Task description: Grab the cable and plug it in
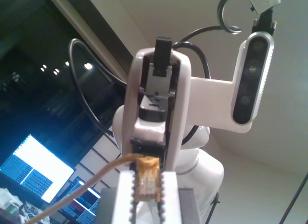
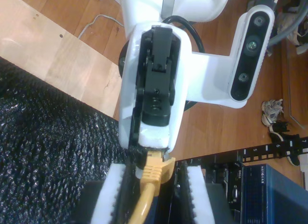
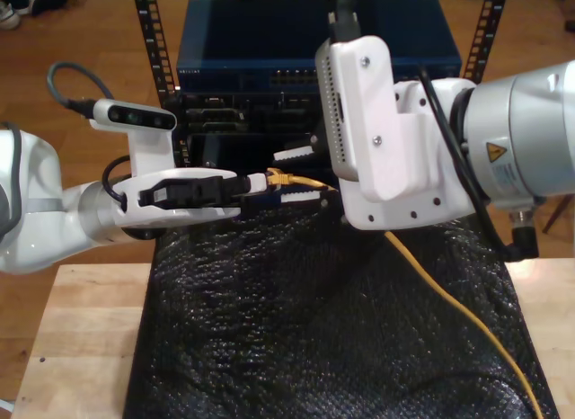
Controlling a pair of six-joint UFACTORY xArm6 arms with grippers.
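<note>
Clenched on the cable's clear plug (image 1: 147, 183): my first pincer (image 1: 147, 191), toothed white pads pressed against both sides of the plug. In the exterior view, that pincer (image 3: 256, 183) reaching in from the exterior view's left, level with the far edge of the bench (image 3: 81, 338).

Released: my second pincer (image 2: 154, 185), white pads (image 2: 198, 195) standing apart on either side of the cable's yellow boot, a gap showing on each side. In the exterior view, that pincer (image 3: 301, 176) coming in from the exterior view's right, tip to tip with the first one, the plug end between them.

Yellow cable (image 3: 431, 284) raised off the bench at its tip, just in front of the equipment rack (image 3: 314, 50). From there trailing under the second arm and down across the black bubble sheet (image 3: 269, 338) towards the bench's near corner on the exterior view's right. Black sheet covering the middle of the bench, bare wood along both sides.
</note>
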